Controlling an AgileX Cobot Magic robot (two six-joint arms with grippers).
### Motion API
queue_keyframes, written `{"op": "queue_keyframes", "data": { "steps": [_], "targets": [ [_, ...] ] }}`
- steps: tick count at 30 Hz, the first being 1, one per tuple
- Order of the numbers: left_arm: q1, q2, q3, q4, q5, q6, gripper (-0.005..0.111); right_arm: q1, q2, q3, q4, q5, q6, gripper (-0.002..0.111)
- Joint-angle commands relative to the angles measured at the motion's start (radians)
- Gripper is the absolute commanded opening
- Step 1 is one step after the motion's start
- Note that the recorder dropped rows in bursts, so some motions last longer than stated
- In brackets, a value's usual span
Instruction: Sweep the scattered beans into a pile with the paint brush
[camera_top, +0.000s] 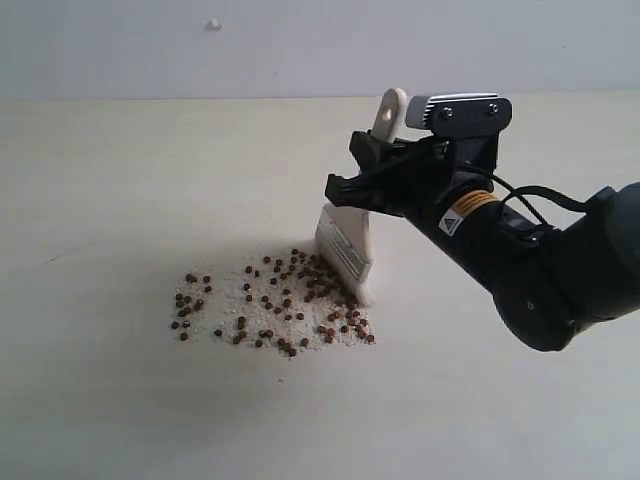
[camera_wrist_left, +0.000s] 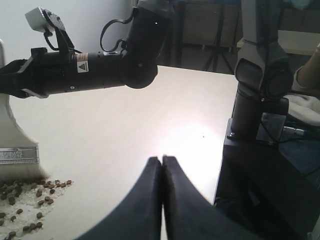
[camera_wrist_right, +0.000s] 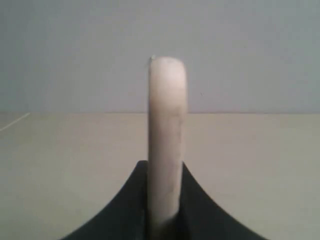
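Note:
The paint brush (camera_top: 350, 235) stands nearly upright, its off-white bristles touching the table at the right edge of the beans (camera_top: 275, 300). My right gripper (camera_top: 365, 180) is shut on its pale wooden handle (camera_wrist_right: 166, 135). The reddish-brown beans lie loosely spread among whitish crumbs, with a small separate group (camera_top: 190, 300) at the left. The left wrist view shows the ferrule and bristles (camera_wrist_left: 17, 160) with beans (camera_wrist_left: 30, 200) beside them. My left gripper (camera_wrist_left: 162, 159) is shut and empty, hovering over bare table away from the beans; it is outside the exterior view.
The pale table (camera_top: 150, 180) reaches back to a white wall. In the left wrist view the right arm (camera_wrist_left: 100, 62) spans the table, and a dark arm base and stand (camera_wrist_left: 257, 100) sits at the table's far edge.

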Motion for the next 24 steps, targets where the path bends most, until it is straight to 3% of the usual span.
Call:
{"op": "queue_keyframes", "data": {
  "steps": [1,14,24],
  "targets": [
    [-0.001,-0.007,0.003,-0.005,-0.005,-0.008,0.0,0.0,-0.001,-0.004,-0.03,0.009,0.022,0.0],
    [-0.001,-0.007,0.003,-0.005,-0.005,-0.008,0.0,0.0,-0.126,0.004,0.082,0.078,-0.102,0.0],
    [-0.001,-0.007,0.003,-0.005,-0.005,-0.008,0.0,0.0,-0.352,0.111,0.18,0.168,-0.184,0.0]
  ]
}}
